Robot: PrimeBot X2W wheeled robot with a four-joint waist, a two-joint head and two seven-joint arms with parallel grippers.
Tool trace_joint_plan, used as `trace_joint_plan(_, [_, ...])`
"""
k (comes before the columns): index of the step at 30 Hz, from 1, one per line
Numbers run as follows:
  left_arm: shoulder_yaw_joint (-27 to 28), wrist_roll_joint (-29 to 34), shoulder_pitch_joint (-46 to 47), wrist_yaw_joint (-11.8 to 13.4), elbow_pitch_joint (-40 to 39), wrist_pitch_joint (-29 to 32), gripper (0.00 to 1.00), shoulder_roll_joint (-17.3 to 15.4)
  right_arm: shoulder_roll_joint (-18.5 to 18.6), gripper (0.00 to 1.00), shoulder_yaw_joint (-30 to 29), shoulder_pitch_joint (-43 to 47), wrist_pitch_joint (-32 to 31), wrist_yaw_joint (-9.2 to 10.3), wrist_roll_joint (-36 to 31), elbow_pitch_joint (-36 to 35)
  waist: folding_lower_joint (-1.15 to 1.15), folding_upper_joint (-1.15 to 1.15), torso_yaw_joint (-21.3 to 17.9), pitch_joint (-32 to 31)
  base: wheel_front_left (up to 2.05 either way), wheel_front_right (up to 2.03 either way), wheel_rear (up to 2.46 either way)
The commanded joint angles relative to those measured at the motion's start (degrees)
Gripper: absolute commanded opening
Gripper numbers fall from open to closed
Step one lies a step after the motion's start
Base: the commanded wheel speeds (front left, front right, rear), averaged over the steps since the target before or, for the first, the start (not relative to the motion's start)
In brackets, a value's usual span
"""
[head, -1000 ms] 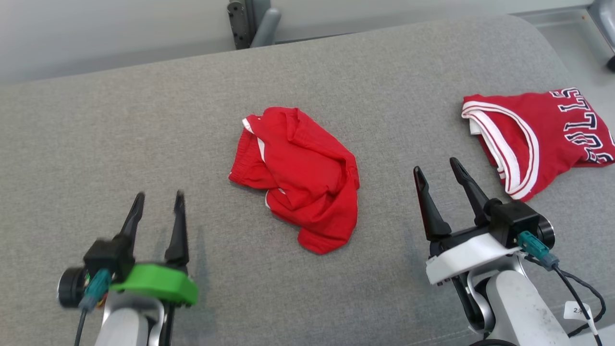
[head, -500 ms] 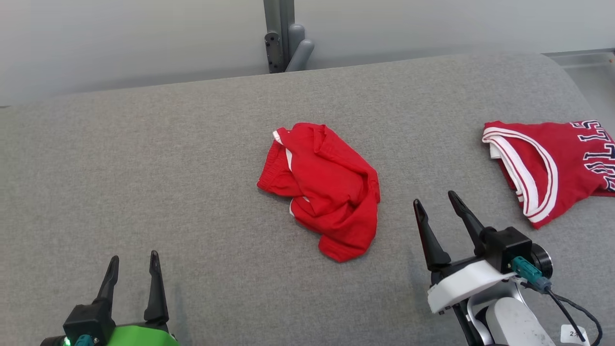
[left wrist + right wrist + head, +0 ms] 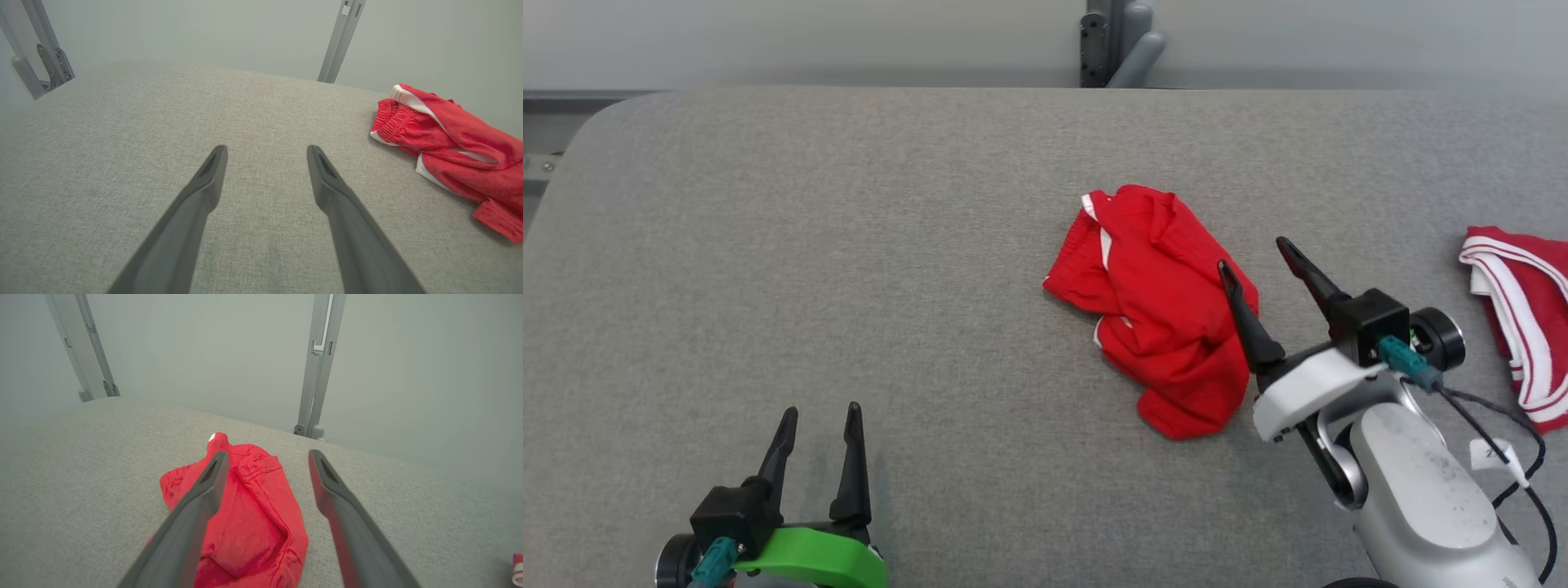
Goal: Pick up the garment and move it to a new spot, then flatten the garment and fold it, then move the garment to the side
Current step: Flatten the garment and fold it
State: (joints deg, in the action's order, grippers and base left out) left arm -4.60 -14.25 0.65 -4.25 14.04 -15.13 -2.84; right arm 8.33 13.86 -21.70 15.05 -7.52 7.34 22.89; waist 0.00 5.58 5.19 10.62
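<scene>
Grey couch (image 3: 849, 245), right gripper (image 3: 1252, 253) spread beside red shorts (image 3: 1160, 310)

Beside the black-fingered right gripper (image 3: 1251, 254), the garment (image 3: 1156, 310) is plain red with white trim — the cloth surface (image 3: 849, 245) under it flecked grey. To that gripper's right, another garment (image 3: 1523, 327) — red, white-striped edging.

Left gripper (image 3: 822, 408) sits low and near, right gripper (image 3: 1252, 252) reaches farther out — both with fingers (image 3: 851, 474) spread wide, empty.
</scene>
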Motion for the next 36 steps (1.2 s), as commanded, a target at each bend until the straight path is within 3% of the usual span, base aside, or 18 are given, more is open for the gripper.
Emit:
trace_joint_plan(1, [-0.4,-0.6,0.8,0.4,0.1,0.0,1.00,-0.1,0.4,1.00,0.0,-1.8,0.1,0.08,0.2,1.5,0.00,0.01,5.8,2.5,0.00,0.00,0.00])
trace_joint_plan(8, [-1.3,-2.3,0.2,1.2,0.6,0.0,1.00,-0.1,2.1,1.00,0.3,-8.8,0.1,0.08,-0.2,12.8,0.00,0.01,11.0,4.1,0.00,0.00,0.00])
trace_joint_plan(15, [-2.4,-3.2,1.6,1.5,0.3,0.0,1.00,-0.1,3.2,0.85,-1.0,-13.7,0.0,0.08,-1.4,22.1,0.00,0.01,12.8,6.1,0.00,0.00,0.00])
trace_joint_plan(16, [-2.5,-3.3,1.8,1.7,0.3,0.0,1.00,-0.1,3.0,0.78,-1.3,-14.0,0.0,0.08,-1.4,23.0,0.00,0.01,12.9,6.3,0.00,0.00,0.00])
trace_joint_plan(19, [-2.9,-3.6,2.3,1.9,0.1,0.0,1.00,-0.1,2.8,0.46,-2.2,-14.7,0.1,0.08,-2.3,25.3,0.00,0.01,12.7,6.8,0.00,0.00,0.00])
trace_joint_plan(20, [-3.0,-3.7,2.5,1.9,0.0,0.0,1.00,-0.1,2.8,0.40,-2.5,-15.0,0.1,0.08,-2.5,25.8,0.00,0.01,12.6,6.9,0.00,0.00,0.00])
trace_joint_plan(21, [-3.0,-3.7,2.5,1.9,0.0,0.0,1.00,-0.1,2.8,0.40,-2.5,-15.0,0.1,0.08,-2.5,25.8,0.00,0.01,12.6,6.9,0.00,0.00,0.00])
trace_joint_plan(22, [-2.9,-3.7,2.6,2.0,0.0,0.0,1.00,-0.1,2.8,0.31,-2.8,-15.1,0.1,0.08,-2.8,26.1,0.00,0.01,12.4,7.0,0.00,0.00,0.00])
trace_joint_plan(24, [-2.9,-3.5,2.8,2.0,-0.2,0.0,1.00,-0.1,2.6,0.00,-3.1,-15.1,0.1,0.08,-2.8,26.2,0.00,0.01,12.1,7.1,0.00,0.00,0.00])
trace_joint_plan(32, [-3.0,-3.3,3.2,1.8,-1.2,0.0,1.00,-0.1,1.4,0.00,-3.2,-14.6,0.1,0.08,-1.0,16.8,0.00,0.01,10.6,6.7,0.00,0.00,0.00])
trace_joint_plan(36, [-3.2,-3.3,2.5,1.5,-1.0,0.0,1.00,-0.1,-1.1,0.00,1.0,-16.2,0.1,0.08,2.4,9.4,0.00,0.01,10.2,5.7,0.00,0.00,0.00])
